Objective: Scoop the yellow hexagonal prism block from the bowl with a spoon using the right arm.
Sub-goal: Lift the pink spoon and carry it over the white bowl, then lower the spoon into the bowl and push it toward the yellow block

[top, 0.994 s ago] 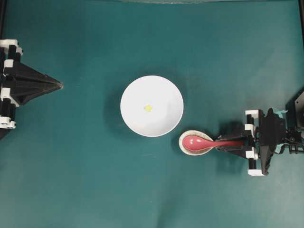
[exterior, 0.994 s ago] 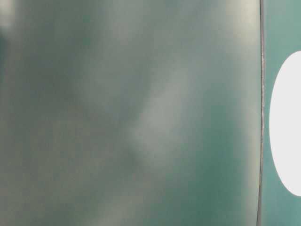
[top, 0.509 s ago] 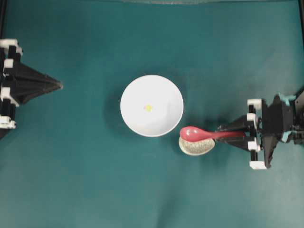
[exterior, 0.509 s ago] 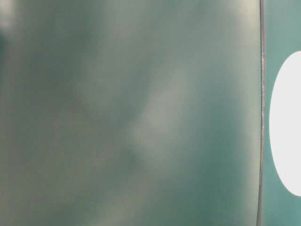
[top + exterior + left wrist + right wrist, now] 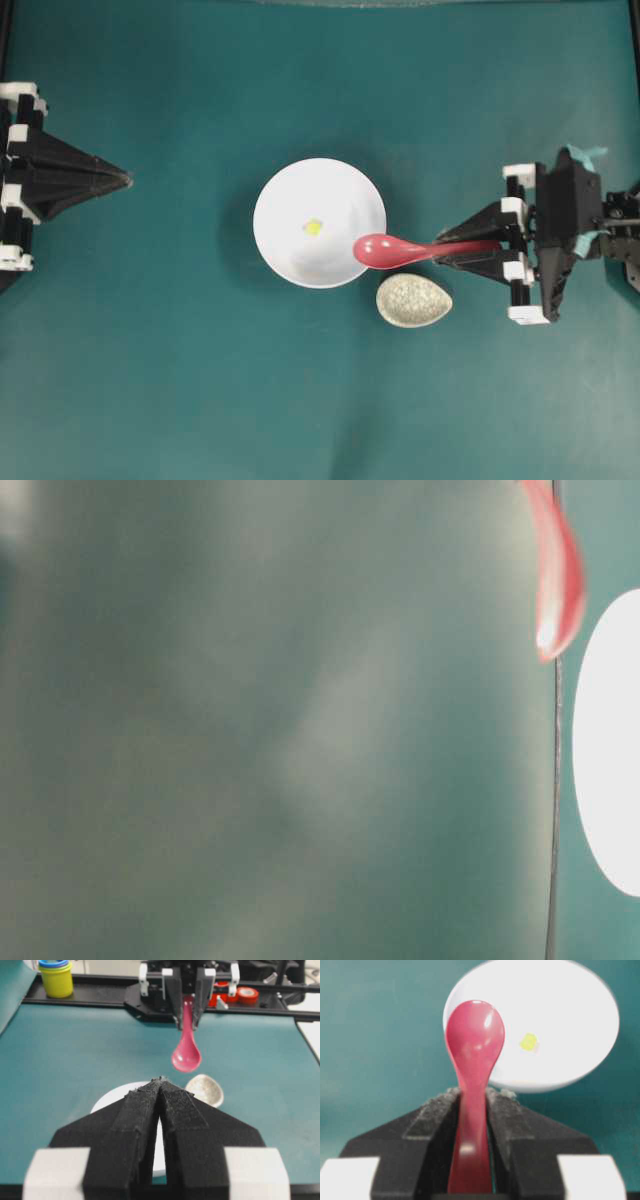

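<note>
The white bowl (image 5: 298,190) sits mid-table with the tiny yellow hexagonal block (image 5: 313,227) lying near its centre. My right gripper (image 5: 441,250) is shut on the handle of the red-pink spoon (image 5: 382,250) and holds it in the air, the scoop over the bowl's near-right rim. In the right wrist view the spoon (image 5: 475,1040) points at the bowl (image 5: 570,990), and the block (image 5: 528,1041) lies right of the scoop. My left gripper (image 5: 127,181) is shut and empty at the far left, away from the bowl.
The speckled oval spoon rest (image 5: 414,300) lies empty just below-right of the bowl. In the left wrist view a yellow cup (image 5: 56,980) and a red tape roll (image 5: 246,994) stand beyond the table's far edge. The table-level view is mostly blur.
My right gripper has lifted the spoon off the spoon rest and carried it left and up in the overhead view, over the bowl's rim. The left arm has not moved.
</note>
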Robot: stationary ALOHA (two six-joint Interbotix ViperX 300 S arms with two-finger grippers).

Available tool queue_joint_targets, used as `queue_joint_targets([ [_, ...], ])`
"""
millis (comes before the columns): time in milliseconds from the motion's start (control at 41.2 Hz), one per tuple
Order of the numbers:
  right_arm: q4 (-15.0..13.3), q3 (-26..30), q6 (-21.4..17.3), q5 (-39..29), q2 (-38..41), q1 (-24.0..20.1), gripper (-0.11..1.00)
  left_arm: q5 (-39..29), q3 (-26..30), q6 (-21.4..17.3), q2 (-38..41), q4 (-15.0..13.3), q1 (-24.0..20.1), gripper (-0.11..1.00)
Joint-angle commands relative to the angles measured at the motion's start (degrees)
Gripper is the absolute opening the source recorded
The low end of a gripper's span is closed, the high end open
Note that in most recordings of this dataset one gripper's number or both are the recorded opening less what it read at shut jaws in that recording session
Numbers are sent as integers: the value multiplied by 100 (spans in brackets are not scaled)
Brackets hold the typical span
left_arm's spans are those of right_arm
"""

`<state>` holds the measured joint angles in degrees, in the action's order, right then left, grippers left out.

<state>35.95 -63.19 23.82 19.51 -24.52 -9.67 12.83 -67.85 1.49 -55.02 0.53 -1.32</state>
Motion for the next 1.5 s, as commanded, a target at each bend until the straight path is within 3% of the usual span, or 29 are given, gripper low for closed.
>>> queue_joint_targets([
  [0, -18, 369, 53, -650, -114, 352, 24, 26, 114, 0, 44, 18, -18, -1],
  [315, -62, 1424, 53, -2927, 79, 1582, 24, 26, 114, 9, 44, 18, -9, -1],
  [630, -299, 2399, 26, -4351, 905, 1995, 24, 26, 105, 9, 44, 18, -9, -1],
  [970, -782, 3305, -9, -5142, 1758, 2004, 24, 26, 105, 18, 44, 18, -18, -1],
  [1212, -1028, 3419, -255, -5309, 2021, 2004, 24, 26, 105, 9, 44, 18, -18, -1],
  [1479, -1055, 3410, -369, -5309, 2136, 1995, 24, 26, 105, 9, 44, 18, -18, -1],
])
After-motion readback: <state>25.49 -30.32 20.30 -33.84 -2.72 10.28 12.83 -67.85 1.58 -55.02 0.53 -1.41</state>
